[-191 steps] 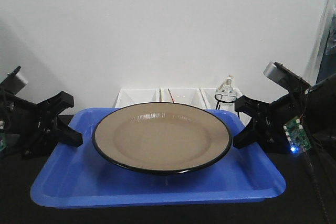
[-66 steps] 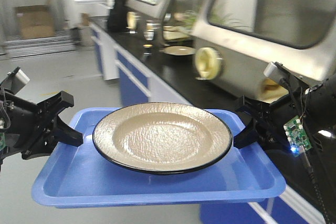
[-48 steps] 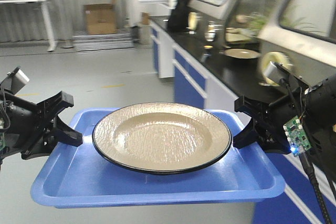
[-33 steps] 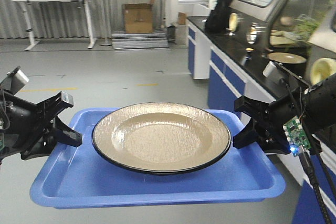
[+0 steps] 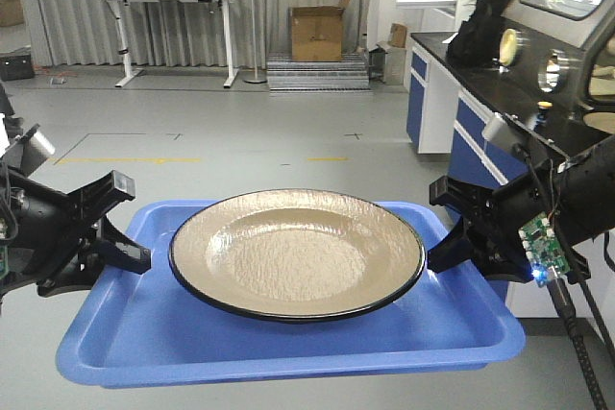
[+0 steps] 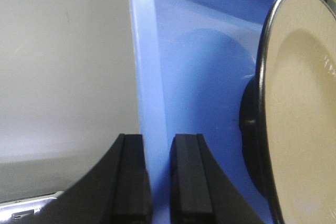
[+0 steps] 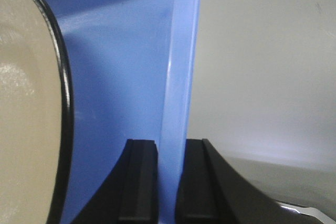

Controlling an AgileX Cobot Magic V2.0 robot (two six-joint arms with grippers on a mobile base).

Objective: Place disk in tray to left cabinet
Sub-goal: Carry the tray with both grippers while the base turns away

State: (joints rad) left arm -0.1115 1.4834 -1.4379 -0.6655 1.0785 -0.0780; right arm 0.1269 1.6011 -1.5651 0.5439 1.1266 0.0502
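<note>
The blue tray [image 5: 144, 333] hangs in the air, level, held by both arms. The tan disk [image 5: 298, 252] with its black rim lies in the tray's middle and fills most of it. My left gripper [image 5: 135, 258] is shut on the tray's left lip, and my right gripper [image 5: 440, 254] is shut on the right lip. In the left wrist view the tray lip [image 6: 147, 77] runs between the fingers of the left gripper [image 6: 157, 140], with the disk [image 6: 299, 103] beside it. The right wrist view shows the right gripper [image 7: 170, 142] pinching the tray lip [image 7: 181, 66], the disk [image 7: 26, 103] at left. The left cabinet is out of view.
Grey floor with yellow line marks [image 5: 125, 160] stretches ahead. A lab bench with blue cupboards [image 5: 461, 112] runs along the right, close to my right arm. A cardboard box [image 5: 317, 34] and a tall desk [image 5: 168, 7] stand at the far wall.
The scene behind the tray has swept from a white wall with bins, past the lab bench, to the open hall. The tray, disk and both grippers kept their pose.
</note>
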